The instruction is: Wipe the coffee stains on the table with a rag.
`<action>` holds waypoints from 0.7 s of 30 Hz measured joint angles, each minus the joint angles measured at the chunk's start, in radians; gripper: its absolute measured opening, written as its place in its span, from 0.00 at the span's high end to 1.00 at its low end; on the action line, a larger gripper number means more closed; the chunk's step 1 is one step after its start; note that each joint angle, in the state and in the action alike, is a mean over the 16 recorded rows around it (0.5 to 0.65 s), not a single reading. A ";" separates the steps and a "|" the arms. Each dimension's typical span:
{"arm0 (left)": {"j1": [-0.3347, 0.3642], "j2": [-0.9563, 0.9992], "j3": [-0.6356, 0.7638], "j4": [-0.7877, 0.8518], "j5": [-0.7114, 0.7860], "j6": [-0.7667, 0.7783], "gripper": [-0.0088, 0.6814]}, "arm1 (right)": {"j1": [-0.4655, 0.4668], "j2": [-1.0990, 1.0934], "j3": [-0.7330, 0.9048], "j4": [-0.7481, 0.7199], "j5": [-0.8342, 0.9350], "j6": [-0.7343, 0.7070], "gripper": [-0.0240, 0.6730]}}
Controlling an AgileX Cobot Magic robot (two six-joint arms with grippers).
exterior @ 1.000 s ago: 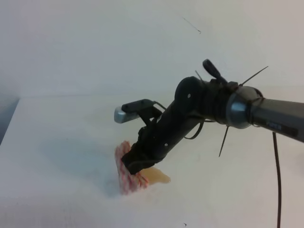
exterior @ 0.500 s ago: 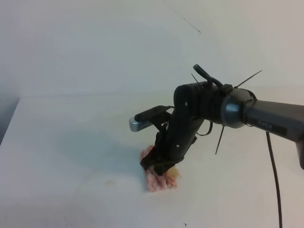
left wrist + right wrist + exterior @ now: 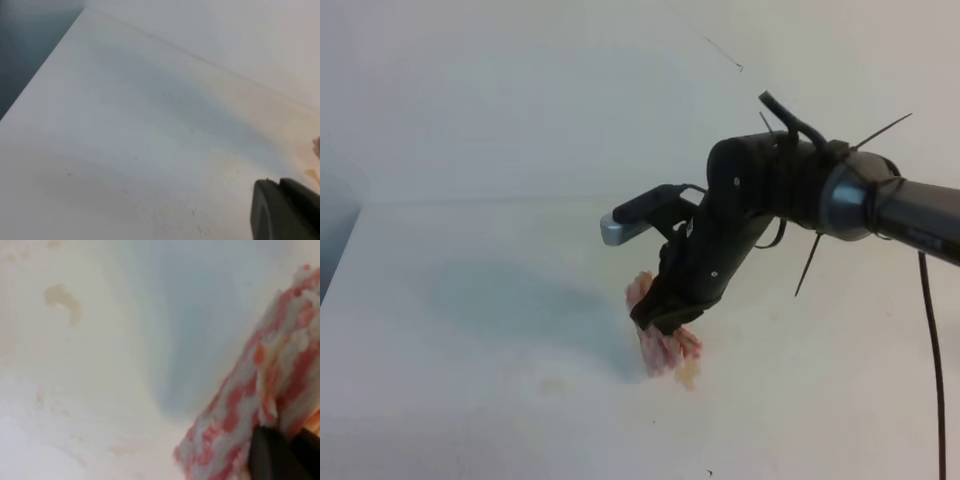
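Observation:
My right gripper (image 3: 660, 318) is shut on the pink-red and white rag (image 3: 666, 346) and presses it down on the white table (image 3: 470, 300). A small tan remnant of the coffee stains (image 3: 688, 375) shows at the rag's lower right edge. A faint tan smear (image 3: 552, 383) lies to the left. In the right wrist view the rag (image 3: 265, 385) fills the right side above a dark fingertip (image 3: 270, 455), and a small tan smear (image 3: 62, 297) lies at upper left. Only a dark finger piece (image 3: 285, 210) of my left gripper shows in the left wrist view.
The table's left edge (image 3: 342, 250) drops to a dark floor. A white wall (image 3: 520, 90) rises behind the table. A black cable (image 3: 932, 360) hangs from the right arm.
My right gripper has dragged the rag to the right across the tan puddle. The puddle has shrunk to a small patch, and a faint smear stays on the left.

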 joint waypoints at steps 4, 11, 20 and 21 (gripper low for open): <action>0.000 0.000 0.000 0.000 0.000 0.000 0.99 | -0.002 -0.038 0.000 0.035 0.021 -0.045 0.97; 0.000 0.000 -0.003 0.000 0.001 0.000 0.99 | -0.002 -0.061 0.001 0.107 0.061 -0.120 0.97; 0.000 0.000 -0.003 0.000 0.001 0.000 0.99 | -0.004 0.016 0.002 0.127 0.043 -0.156 0.97; 0.000 0.000 -0.003 0.000 0.001 0.000 0.99 | -0.006 0.026 0.002 0.122 0.037 -0.155 0.97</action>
